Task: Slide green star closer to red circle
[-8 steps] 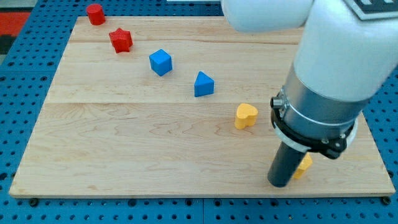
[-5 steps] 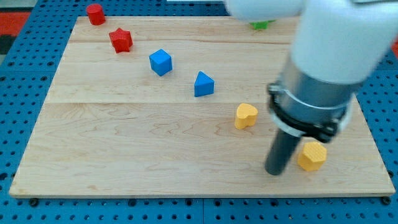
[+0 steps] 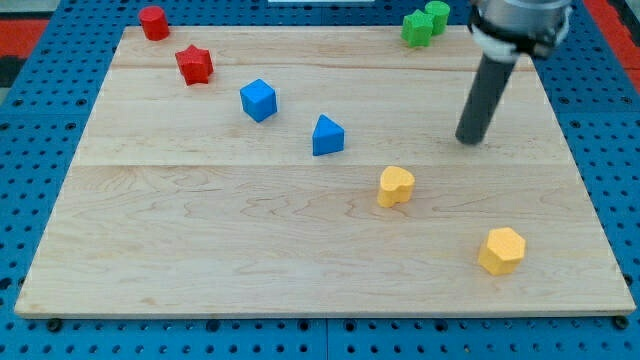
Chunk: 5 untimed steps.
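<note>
The green star point(image 3: 417, 28) lies at the view's top right on the wooden board point(image 3: 200, 240), touching a green circle point(image 3: 438, 13) just beyond it. The red circle point(image 3: 153, 22) sits at the top left corner of the board. My tip point(image 3: 469, 140) rests on the board below and to the right of the green star, well apart from it, and far to the right of the red circle.
A red star point(image 3: 194, 64) lies near the red circle. A blue cube point(image 3: 258, 100) and a blue triangular block point(image 3: 326, 135) sit mid-board. A yellow heart point(image 3: 395, 186) and a yellow hexagon point(image 3: 501, 250) lie at lower right.
My tip has moved from the view's bottom right, beside the yellow hexagon, up toward the top right. The arm no longer hides the green blocks. No block but the yellow hexagon has moved.
</note>
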{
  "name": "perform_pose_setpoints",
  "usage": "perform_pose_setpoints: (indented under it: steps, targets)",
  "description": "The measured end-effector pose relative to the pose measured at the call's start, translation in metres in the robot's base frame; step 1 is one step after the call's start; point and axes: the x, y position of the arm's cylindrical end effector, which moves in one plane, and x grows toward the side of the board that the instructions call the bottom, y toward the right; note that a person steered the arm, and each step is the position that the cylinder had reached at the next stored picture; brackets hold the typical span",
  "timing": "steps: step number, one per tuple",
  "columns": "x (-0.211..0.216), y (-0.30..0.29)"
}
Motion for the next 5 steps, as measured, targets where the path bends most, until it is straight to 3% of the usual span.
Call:
perform_pose_setpoints:
  steps: [1,2,4,5]
  targets:
    - [-0.107,0.0]
    - [-0.183,0.002]
    - [-0.183,-0.021]
    - [-0.183,-0.063]
